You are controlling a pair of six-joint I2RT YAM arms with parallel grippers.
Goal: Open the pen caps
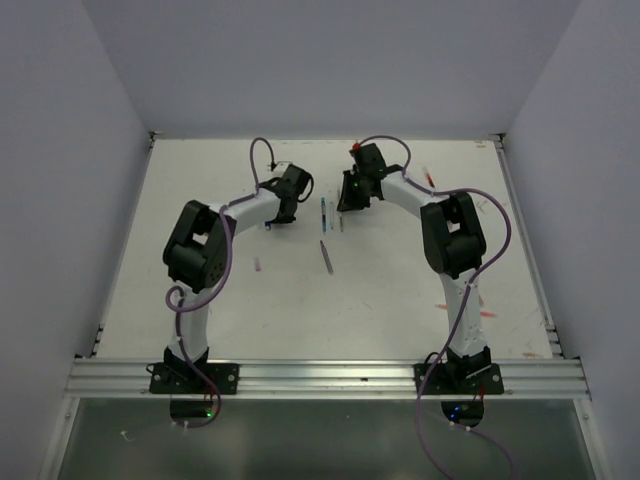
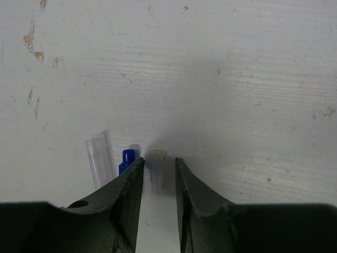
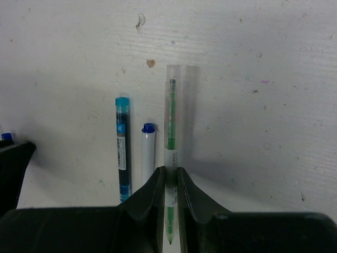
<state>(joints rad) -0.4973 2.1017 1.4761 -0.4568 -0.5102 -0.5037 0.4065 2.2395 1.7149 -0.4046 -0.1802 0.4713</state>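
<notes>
My left gripper (image 2: 159,159) (image 1: 300,186) hovers low over the table, open, and a pale translucent pen cap (image 2: 156,167) lies loose between its fingers, touching neither. Just left of it are a blue cap (image 2: 127,158) and a clear tube (image 2: 100,158). My right gripper (image 3: 170,168) (image 1: 352,196) is shut on a clear-bodied green pen (image 3: 171,121), whose bare green tip points back toward the wrist. Beside that pen lie a teal pen (image 3: 122,142) and a white pen with a blue end (image 3: 149,153).
Between the two grippers in the top view lie thin pens (image 1: 324,212), and a purple-grey one (image 1: 326,257) sits nearer the bases. A small pink piece (image 1: 257,265) lies at the left. Reddish pieces (image 1: 486,312) lie near the right arm, and white walls border the table.
</notes>
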